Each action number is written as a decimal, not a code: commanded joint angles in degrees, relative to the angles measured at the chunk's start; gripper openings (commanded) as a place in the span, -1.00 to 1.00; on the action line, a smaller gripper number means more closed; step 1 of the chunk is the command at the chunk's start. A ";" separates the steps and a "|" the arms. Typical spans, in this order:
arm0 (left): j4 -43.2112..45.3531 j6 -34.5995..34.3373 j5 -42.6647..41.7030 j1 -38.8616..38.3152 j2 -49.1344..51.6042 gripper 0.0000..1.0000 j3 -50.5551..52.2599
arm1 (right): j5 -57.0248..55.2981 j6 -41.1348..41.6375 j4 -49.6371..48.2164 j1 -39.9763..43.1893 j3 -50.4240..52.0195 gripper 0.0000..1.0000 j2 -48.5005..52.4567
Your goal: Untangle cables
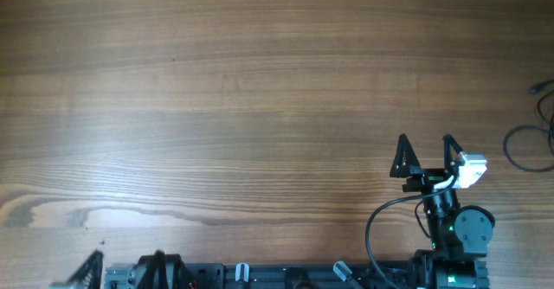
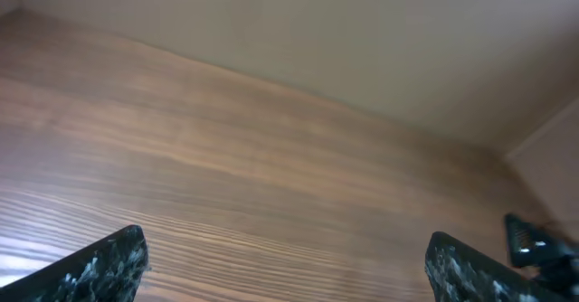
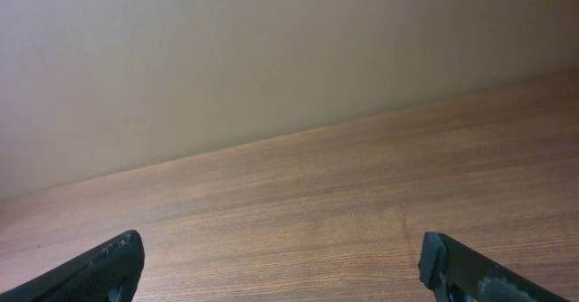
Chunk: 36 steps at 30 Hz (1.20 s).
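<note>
Cables (image 1: 508,148) lie at the far right edge of the wooden surface (image 1: 260,107). They are black loops partly cut off by the frame, well apart from both arms. The right tool (image 1: 426,155) sits near the front edge, left of the cables, with its fingers spread wide and gripping nothing. The left tool (image 2: 285,252) is tucked at the front left corner, likewise released, with only wood grain between its fingers. Open wood stretches across the middle and left of the surface.
</note>
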<state>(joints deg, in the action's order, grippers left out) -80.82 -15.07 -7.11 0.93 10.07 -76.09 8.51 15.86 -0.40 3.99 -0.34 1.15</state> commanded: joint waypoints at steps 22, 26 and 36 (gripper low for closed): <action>39.89 -3.15 -11.39 0.15 -1.88 1.00 39.50 | 0.28 0.81 -0.20 -0.28 0.04 0.99 -0.87; 54.95 -3.15 -11.26 0.09 -1.88 1.00 48.28 | 0.28 0.81 -0.20 -0.28 0.04 0.99 -0.87; 80.32 -3.19 0.20 0.11 -9.40 1.00 64.98 | 0.28 0.81 -0.20 -0.28 0.02 1.00 -0.87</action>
<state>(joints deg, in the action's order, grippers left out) -3.51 -19.16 -13.34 0.93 4.36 -15.18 8.51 16.27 -0.38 3.99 -0.34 1.04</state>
